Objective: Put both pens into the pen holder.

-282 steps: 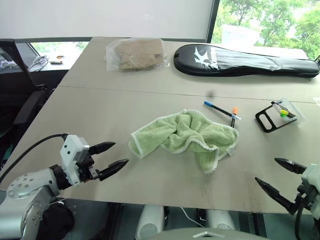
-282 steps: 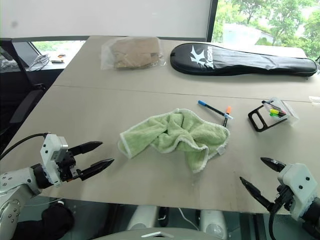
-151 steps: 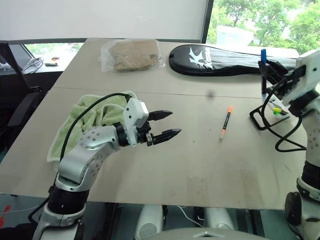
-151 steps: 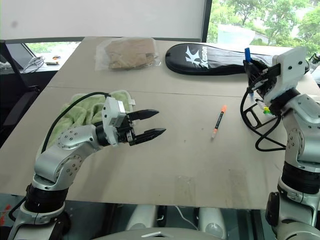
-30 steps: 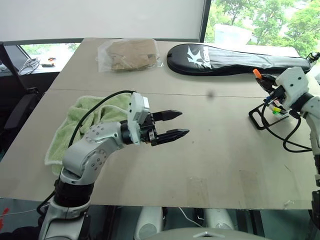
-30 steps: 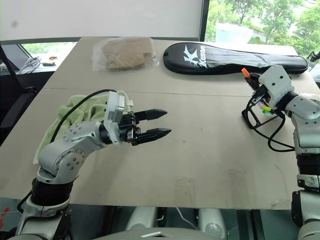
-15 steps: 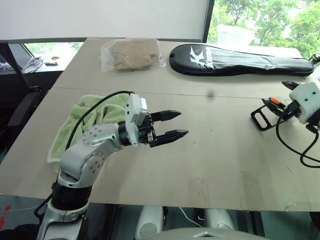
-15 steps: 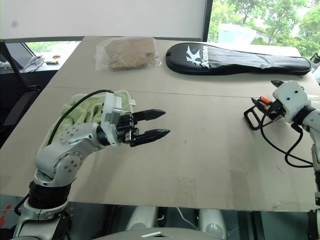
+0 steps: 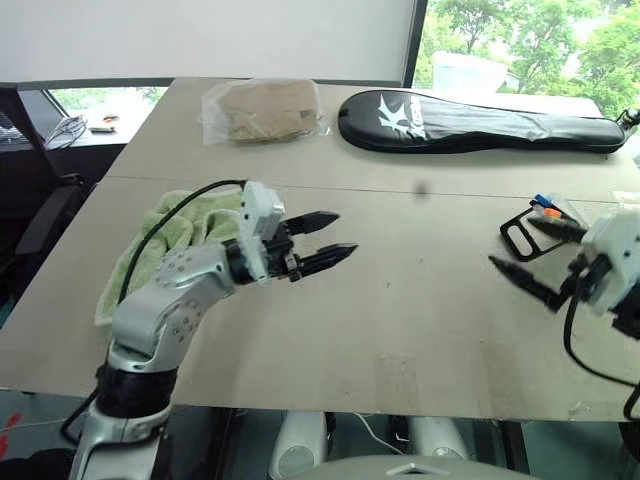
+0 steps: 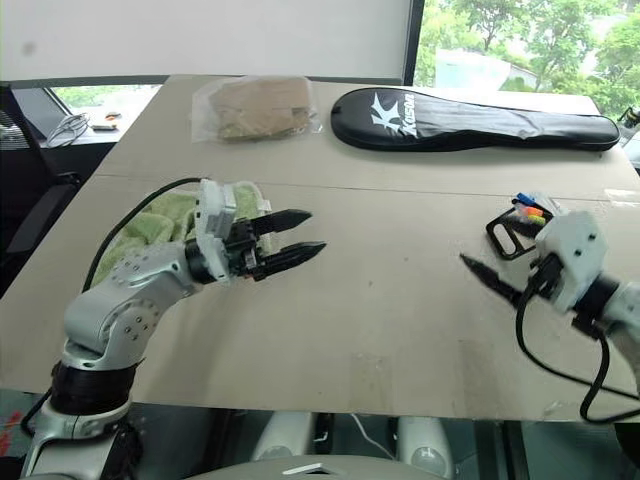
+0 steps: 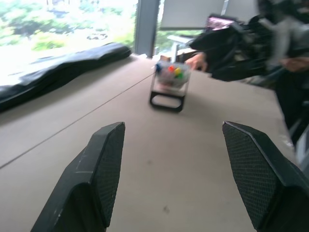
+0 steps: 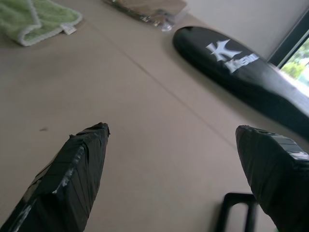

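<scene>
We look down on a wide tan bench [image 9: 400, 300] with a seam running across it. At its far edge lies a long black racket bag [image 9: 470, 122] with white lettering, and to the left of that a clear plastic bag [image 9: 262, 108] holding something brown. Nearer on the left a crumpled green towel [image 9: 165, 235] rests on the bench, partly behind our left arm.

Our left tool [image 9: 325, 238] hovers above the middle of the bench, pointing toward the right side, its two black fingers spread apart with nothing between them. Our right tool [image 9: 535, 255] hovers at the right, its fingers splayed wide and empty, one tip just in front of the holder.

The pen holder [image 10: 515, 225] stands on the right side of the bench, its black loop base facing the centre. Both pens are inside it: the blue cap [image 9: 541, 199] and the orange cap [image 9: 551, 212] poke up at its top, close together.
</scene>
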